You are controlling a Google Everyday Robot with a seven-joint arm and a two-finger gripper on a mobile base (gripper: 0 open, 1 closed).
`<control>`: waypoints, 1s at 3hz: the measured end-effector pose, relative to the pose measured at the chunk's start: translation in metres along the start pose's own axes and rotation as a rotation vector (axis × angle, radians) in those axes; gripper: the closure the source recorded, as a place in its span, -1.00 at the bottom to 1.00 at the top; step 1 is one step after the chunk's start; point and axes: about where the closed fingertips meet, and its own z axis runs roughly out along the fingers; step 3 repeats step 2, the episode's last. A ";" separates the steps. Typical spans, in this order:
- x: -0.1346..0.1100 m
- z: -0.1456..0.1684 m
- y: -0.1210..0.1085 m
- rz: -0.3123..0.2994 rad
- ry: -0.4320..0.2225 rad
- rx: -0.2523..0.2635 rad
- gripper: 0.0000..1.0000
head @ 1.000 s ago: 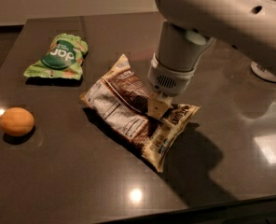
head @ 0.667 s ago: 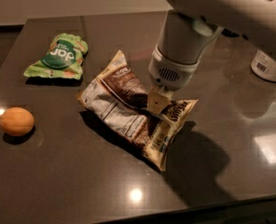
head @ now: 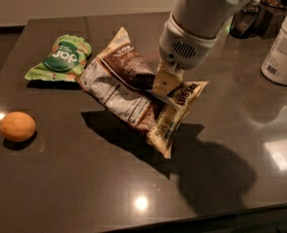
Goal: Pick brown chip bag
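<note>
The brown chip bag (head: 134,93) is a large crinkly bag, dark brown and cream, with a white label panel and bold lettering on its cream end. It hangs tilted above the dark table (head: 61,188), with its shadow below it. My gripper (head: 164,85) comes down from the upper right and is shut on the bag near its middle right. The tan fingers (head: 163,79) pinch the bag's upper face.
A smaller green bag (head: 61,57) lies at the back left. An orange (head: 17,125) sits at the left edge. A white bottle (head: 283,50) stands at the far right, with dark items (head: 250,13) behind it. The table's front edge runs along the bottom.
The gripper has risen with the brown chip bag in it. The bag has come off the table and now casts a separate shadow.
</note>
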 end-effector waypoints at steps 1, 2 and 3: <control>-0.013 -0.041 -0.019 -0.018 -0.069 0.056 1.00; -0.013 -0.041 -0.019 -0.018 -0.069 0.057 1.00; -0.013 -0.041 -0.019 -0.018 -0.069 0.057 1.00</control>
